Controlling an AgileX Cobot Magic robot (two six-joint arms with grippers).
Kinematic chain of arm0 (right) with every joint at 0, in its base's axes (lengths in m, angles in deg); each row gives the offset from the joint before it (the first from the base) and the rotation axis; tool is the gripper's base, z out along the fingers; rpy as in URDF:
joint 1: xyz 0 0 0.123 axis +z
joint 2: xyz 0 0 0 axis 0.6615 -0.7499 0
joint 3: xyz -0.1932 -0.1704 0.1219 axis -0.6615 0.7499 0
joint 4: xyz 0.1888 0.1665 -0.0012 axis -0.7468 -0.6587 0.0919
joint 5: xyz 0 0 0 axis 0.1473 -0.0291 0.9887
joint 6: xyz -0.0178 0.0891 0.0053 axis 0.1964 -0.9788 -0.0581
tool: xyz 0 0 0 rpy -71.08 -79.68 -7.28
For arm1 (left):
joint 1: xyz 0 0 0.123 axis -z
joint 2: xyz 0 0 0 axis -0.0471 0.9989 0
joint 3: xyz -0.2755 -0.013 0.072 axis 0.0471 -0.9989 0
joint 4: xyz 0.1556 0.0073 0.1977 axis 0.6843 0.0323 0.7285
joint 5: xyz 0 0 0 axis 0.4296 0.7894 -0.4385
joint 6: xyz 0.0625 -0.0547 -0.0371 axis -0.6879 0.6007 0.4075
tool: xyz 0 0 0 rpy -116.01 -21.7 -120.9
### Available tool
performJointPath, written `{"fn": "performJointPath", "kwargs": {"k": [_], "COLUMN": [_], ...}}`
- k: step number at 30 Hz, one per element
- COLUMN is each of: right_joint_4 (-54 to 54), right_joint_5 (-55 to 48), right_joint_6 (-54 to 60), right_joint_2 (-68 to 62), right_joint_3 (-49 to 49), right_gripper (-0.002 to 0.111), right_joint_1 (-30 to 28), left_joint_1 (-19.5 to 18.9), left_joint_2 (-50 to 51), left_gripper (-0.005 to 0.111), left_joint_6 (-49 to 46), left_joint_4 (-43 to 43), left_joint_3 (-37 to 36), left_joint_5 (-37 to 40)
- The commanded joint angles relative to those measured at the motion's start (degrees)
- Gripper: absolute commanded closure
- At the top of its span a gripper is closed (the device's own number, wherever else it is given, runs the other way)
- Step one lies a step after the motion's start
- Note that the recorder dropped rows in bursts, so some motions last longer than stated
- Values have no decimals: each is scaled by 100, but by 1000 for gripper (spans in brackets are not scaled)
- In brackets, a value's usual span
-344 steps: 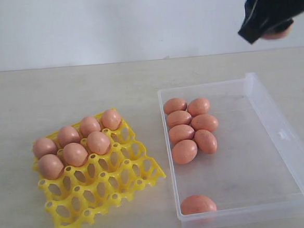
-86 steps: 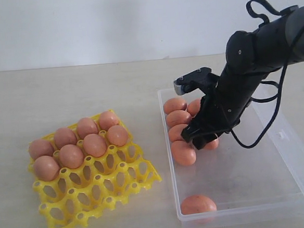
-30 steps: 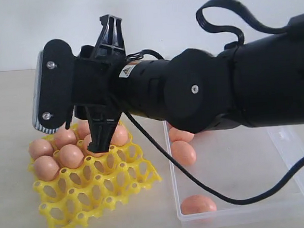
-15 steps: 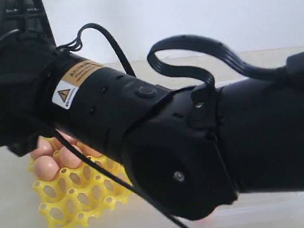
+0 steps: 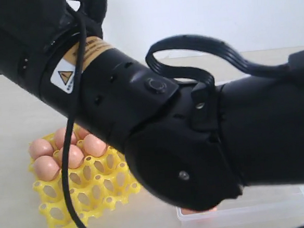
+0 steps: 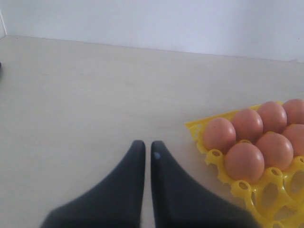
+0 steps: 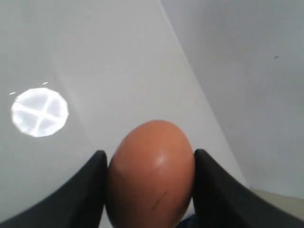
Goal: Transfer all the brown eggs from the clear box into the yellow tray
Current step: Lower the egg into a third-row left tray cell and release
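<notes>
My right gripper (image 7: 150, 153) is shut on a brown egg (image 7: 151, 173), which sits between both fingers against a pale wall. That arm (image 5: 169, 133) fills most of the exterior view, and its gripper is out of that frame at the upper left. The yellow tray (image 5: 60, 214) lies at the lower left with several brown eggs (image 5: 45, 167) in its far cells. Only a front strip of the clear box (image 5: 253, 214) shows, with one egg (image 5: 198, 210) peeking under the arm. My left gripper (image 6: 147, 145) is shut and empty above the table, beside the tray (image 6: 209, 154) and its eggs (image 6: 244, 161).
A black cable (image 5: 204, 45) loops off the right arm, and another (image 5: 69, 193) hangs down in front of the tray. The pale tabletop (image 6: 95, 85) runs back to a white wall (image 6: 152, 19).
The right arm has swung up and left from over the tray, carrying its gripper out of the exterior view. The egg is still held. The tray's eggs show more than half a second ago.
</notes>
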Motion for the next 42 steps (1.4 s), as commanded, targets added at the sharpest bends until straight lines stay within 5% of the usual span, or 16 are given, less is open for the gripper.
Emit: {"fn": "performJointPath", "kwargs": {"k": [1, 7, 11, 21, 42], "right_joint_4": [2307, 5967, 6952, 6189, 6081], "right_joint_5": [-63, 989, 1547, -1315, -2242], "right_joint_6": [-2490, -5564, -5564, -3743, -3982], "right_joint_2": [68, -20, -688, -2283, -2900], "right_joint_3": [-14, -14, -14, -377, -1005], "right_gripper": [108, 108, 108, 108, 108], "right_joint_1": [-806, -2462, -2193, -1393, -1393], "left_joint_1": [-18, -18, -18, -18, -18], "left_joint_2": [-20, -20, -20, -20, -20], "left_gripper": [103, 103, 103, 103, 103], "left_joint_6": [-27, -27, -27, -27, -27], "left_joint_4": [-12, -12, -12, -12, -12], "left_joint_3": [-15, -15, -15, -15, -15], "left_joint_5": [-23, -23, -23, -23, -23]}}
